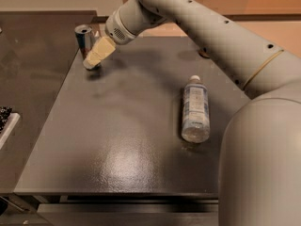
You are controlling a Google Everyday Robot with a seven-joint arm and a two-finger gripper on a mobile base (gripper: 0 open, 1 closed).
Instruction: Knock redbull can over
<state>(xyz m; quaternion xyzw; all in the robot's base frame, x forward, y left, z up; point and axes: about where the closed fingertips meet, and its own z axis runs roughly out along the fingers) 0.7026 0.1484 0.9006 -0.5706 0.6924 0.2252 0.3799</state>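
Note:
The redbull can [83, 37] stands at the far left corner of the dark grey table [122, 140]; its silver top and upper body show and it looks upright. My gripper [92, 61] reaches in from the upper right, with its cream fingers [99, 52] apart. It lies across the right side and lower part of the can and hides them. It appears to touch the can and holds nothing.
A clear plastic water bottle [195, 109] with a white cap lies on its side at the table's right middle. My arm [211, 36] spans the far right and hides the brown-gold can. A dark counter [28, 60] adjoins the table on the left.

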